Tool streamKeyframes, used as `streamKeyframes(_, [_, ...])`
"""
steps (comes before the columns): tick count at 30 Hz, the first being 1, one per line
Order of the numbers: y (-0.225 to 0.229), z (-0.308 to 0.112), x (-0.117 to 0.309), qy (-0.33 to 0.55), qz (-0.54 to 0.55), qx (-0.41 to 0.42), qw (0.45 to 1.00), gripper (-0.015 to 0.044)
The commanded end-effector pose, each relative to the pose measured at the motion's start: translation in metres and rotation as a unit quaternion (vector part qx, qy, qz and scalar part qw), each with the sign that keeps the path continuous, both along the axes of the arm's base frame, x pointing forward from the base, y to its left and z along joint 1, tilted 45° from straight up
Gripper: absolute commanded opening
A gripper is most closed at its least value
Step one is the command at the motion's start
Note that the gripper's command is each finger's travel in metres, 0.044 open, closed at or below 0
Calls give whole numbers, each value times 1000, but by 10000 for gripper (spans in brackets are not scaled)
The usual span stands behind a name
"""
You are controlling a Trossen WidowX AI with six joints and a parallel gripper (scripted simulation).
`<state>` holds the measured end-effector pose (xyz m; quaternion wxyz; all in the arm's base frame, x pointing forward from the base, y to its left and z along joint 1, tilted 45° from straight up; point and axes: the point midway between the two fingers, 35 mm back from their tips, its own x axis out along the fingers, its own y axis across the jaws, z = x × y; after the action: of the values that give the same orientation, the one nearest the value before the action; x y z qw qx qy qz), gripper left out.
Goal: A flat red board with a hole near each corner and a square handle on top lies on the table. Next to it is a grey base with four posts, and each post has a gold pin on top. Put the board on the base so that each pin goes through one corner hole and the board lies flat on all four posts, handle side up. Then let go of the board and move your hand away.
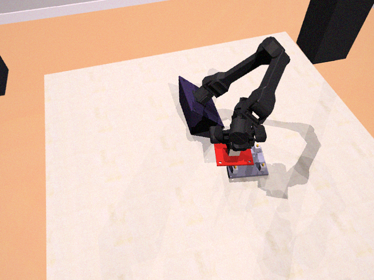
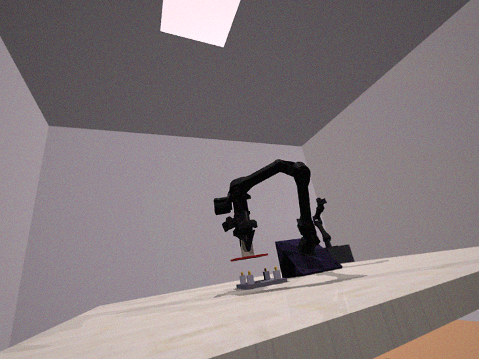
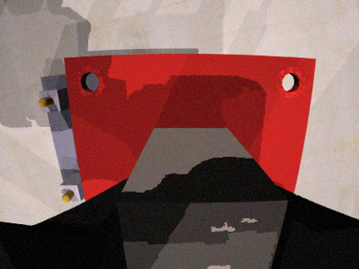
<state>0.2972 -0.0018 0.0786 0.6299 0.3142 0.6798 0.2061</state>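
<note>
Above the grey four-post base (image 1: 247, 172) (image 2: 262, 283) (image 3: 63, 145), I have the red board (image 1: 235, 159) (image 2: 259, 255) (image 3: 191, 66) hanging in the air, roughly level and handle side up. My pincer (image 1: 234, 149) (image 2: 247, 246) is clenched on the board's square grey handle (image 1: 234, 152) (image 2: 243, 249) (image 3: 189, 145), pointing down at the desk (image 1: 137, 216) (image 2: 169, 334) (image 3: 332, 137). From the exterior view I can make out a gap between the underside of the board and the gold pins (image 1: 263, 164) (image 2: 275, 268) (image 3: 67, 196), so nothing is seated on the posts.

Seen from the top, the board covers only part of the base and sits off to one side; three pins show beyond its edges. Through my wrist view, two pins stand out past the board's left edge in the picture. Two corner holes are visible there: one has grey behind it, the other the pale desk. The black arm (image 1: 267, 76) (image 2: 302, 186) arches over from its dark purple wedge-shaped mount (image 1: 187, 95) (image 2: 290, 257), which stands on the desk near the base.
</note>
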Motion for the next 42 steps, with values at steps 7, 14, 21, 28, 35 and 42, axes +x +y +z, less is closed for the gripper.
streamKeyframes(7, [19, 19, 0, -8, 6, 6, 1000, 0])
streamKeyframes(14, [32, 31, -1, -13, 11, 11, 1000, 0])
streamKeyframes(21, [44, 42, -3, -17, 16, 15, 1000, 0])
streamKeyframes(28, [40, 37, -2, -15, 16, 12, 1000, 0])
streamKeyframes(35, [42, 36, -2, -15, 16, 12, 1000, 0])
streamKeyframes(42, [51, 35, -3, -16, 17, 12, 1000, 0])
